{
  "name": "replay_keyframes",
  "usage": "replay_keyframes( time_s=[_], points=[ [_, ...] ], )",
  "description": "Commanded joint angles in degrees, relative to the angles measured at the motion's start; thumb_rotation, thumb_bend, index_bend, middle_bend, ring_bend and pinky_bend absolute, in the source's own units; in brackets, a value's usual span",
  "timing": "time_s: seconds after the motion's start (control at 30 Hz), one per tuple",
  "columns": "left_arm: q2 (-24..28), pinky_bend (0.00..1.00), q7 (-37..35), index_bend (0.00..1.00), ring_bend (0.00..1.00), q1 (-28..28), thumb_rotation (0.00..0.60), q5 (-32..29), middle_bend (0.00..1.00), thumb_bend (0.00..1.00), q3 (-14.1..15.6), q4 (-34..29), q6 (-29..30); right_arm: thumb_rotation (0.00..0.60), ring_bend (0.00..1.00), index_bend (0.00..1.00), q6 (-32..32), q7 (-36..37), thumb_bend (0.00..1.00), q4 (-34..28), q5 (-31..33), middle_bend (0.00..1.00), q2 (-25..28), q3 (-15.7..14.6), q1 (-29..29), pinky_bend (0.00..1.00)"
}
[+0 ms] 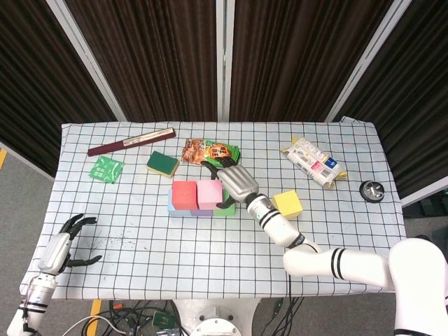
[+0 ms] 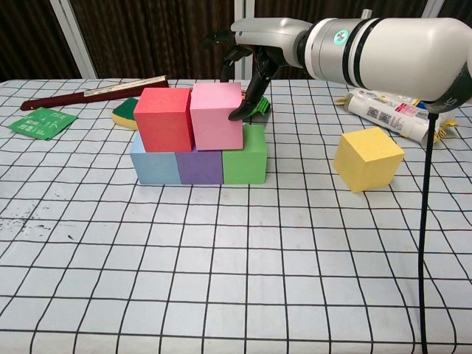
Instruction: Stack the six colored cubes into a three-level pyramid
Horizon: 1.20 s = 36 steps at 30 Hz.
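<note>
Two upper cubes (image 2: 192, 116) level, right hand (image 2: 247, 55) touching

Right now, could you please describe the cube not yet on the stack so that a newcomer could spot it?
Start at the block stack in the middle of the checked table. To its right, the yellow cube sits alone on the cloth, tilted askew, the only cube touching no other.

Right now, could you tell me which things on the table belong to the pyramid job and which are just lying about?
For the job: blue cube, purple cube, green cube, red cube, pink cube, yellow cube, right hand.

Lying about: sponge, snack bag, green packet, noodle packet, dark stick.
</note>
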Motion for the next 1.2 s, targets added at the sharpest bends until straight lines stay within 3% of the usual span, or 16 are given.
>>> replay_keyframes(
  time_s=[0.03, 1.2],
  points=[
    [-0.01, 0.09, 0.09, 0.19, 0.06, 0.01, 0.6, 0.04, 0.22, 0.0, 0.07, -0.03, -0.03, 0.6, 0.02, 0.0, 0.05, -0.25, 0.14, 0.08, 0.21, 0.44, -0.16, -0.03, 0.12, 0.0],
    [-0.14, 0.09, -0.49, 0.19, 0.06, 0.11, 0.6, -0.05, 0.22, 0.0, 0.22, 0.63, -0.12, 0.6, 0.02, 0.0, 0.9, -1.52, 0.15, 1.01, 0.88, 0.44, -1.79, 0.11, 0.54, 0.0]
  ],
)
